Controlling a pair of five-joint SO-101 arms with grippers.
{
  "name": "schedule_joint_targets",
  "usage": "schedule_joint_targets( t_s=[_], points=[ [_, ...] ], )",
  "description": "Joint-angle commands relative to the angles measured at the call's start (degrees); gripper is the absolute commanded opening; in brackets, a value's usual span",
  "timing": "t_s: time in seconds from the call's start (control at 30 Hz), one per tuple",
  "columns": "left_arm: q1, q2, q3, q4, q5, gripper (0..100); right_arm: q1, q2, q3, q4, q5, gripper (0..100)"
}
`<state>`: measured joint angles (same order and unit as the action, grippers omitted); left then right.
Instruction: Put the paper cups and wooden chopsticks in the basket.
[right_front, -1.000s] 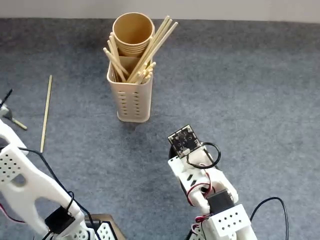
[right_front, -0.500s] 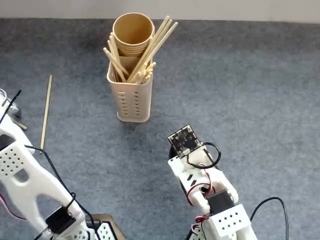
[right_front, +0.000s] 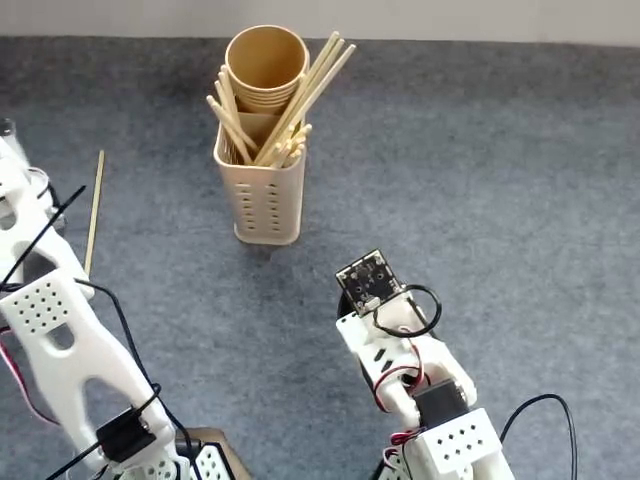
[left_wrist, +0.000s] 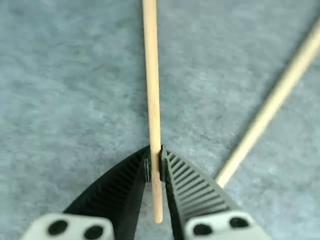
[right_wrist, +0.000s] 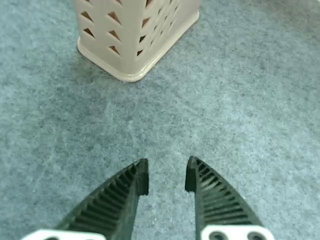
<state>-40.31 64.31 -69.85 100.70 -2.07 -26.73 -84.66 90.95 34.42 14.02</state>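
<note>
Soft, even light; faint shadow beneath the basket (right_front: 265, 205).

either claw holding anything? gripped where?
Left claw is shut on a wooden chopstick, gripping it near one end with a short stub behind the tips. Right claw is open and holds nothing.

The table cover (right_front: 480, 180) is grey cloth with a short, rough, felt-like nap. The basket (right_front: 262, 205) is smooth beige plastic with a faint sheen. The paper cups (right_front: 266, 65) are matt brown paper. The chopstick (left_wrist: 152, 90) is pale bare wood, smooth and matt. The right gripper (right_wrist: 166, 175) is matt black plastic, ribbed on its inner faces.
</note>
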Motion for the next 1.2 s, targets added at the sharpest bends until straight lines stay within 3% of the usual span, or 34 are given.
schedule_joint_targets(
  t_s=[0.0,0.33,0.5,0.67,0.83,1.03,1.17],
  points=[
    [1.6,-5.3,1.5,1.6,-8.1,0,-0.5,-0.5,-0.2,-0.7,0.5,13.9],
    [4.4,-16.4,23.4,1.3,-25.2,0,-0.7,-0.5,-0.2,-0.7,0.5,13.9],
    [4.5,-16.7,23.7,0.9,-25.5,2,-1.5,-0.5,-0.2,-0.7,0.5,13.9],
    [4.3,-16.8,18.7,0.5,-25.2,16,-1.5,-0.5,-0.2,-0.7,0.5,13.9],
    [4.8,-16.7,10.8,0.6,-23.2,15,-1.5,-0.5,-0.2,-0.7,0.5,13.9],
    [7.6,-15.3,10.8,0.1,-22.0,15,-1.5,-0.5,-0.2,-0.7,0.5,13.9],
    [9.5,-10.6,10.9,-3.9,-17.3,15,-1.5,-0.5,-0.2,-0.7,0.5,13.9]
  ],
)
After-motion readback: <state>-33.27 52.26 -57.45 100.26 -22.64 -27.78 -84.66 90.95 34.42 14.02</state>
